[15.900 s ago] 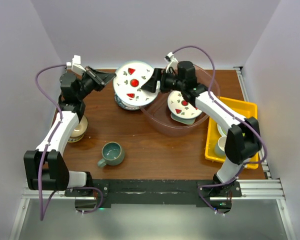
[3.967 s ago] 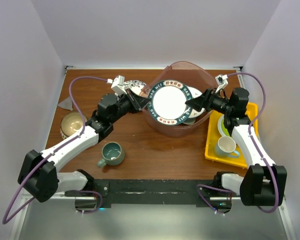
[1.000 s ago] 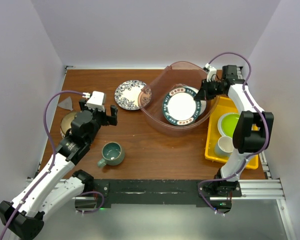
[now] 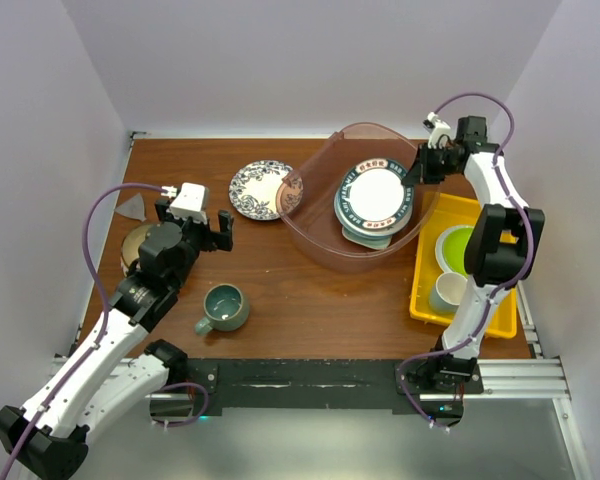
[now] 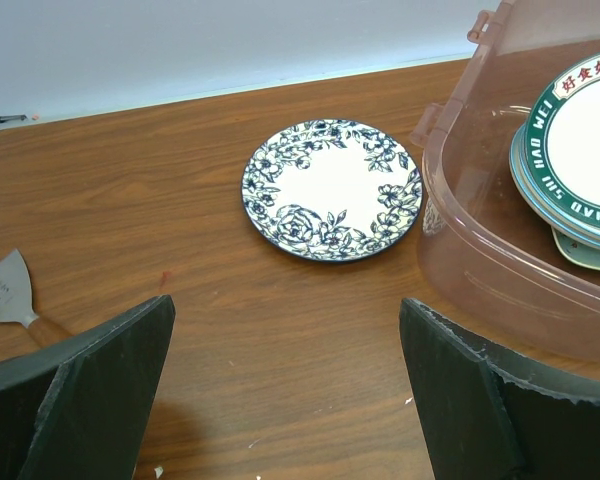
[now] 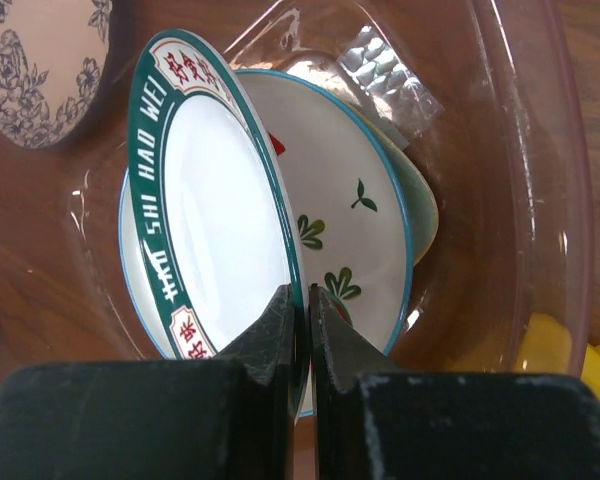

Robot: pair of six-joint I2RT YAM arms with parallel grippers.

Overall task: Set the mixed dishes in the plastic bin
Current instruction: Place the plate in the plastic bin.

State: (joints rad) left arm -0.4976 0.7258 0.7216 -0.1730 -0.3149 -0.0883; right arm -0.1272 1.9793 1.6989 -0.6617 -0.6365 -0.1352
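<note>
My right gripper (image 6: 302, 300) is shut on the rim of a white plate with a green lettered border (image 6: 220, 210), holding it tilted inside the plastic bin (image 6: 540, 150). Below it lie a plate with red-green motifs (image 6: 350, 220) and a mint dish (image 6: 425, 200). From above, this green-bordered plate (image 4: 377, 195) sits over the stack in the bin (image 4: 315, 235). A blue-patterned plate (image 5: 332, 190) lies on the table left of the bin (image 5: 500, 270). My left gripper (image 5: 285, 380) hangs open and empty in front of it. A grey-teal mug (image 4: 223, 307) stands near the front.
A yellow tray (image 4: 500, 225) at the right holds a lime-green plate (image 4: 460, 245) and a white mug (image 4: 442, 292). A bowl (image 4: 140, 245) sits partly under my left arm. A scraper (image 5: 5, 295) lies at the far left.
The right gripper has moved down and to the right, and now holds the green-bordered plate inside the bin. The left arm has moved lower and opened its gripper.
</note>
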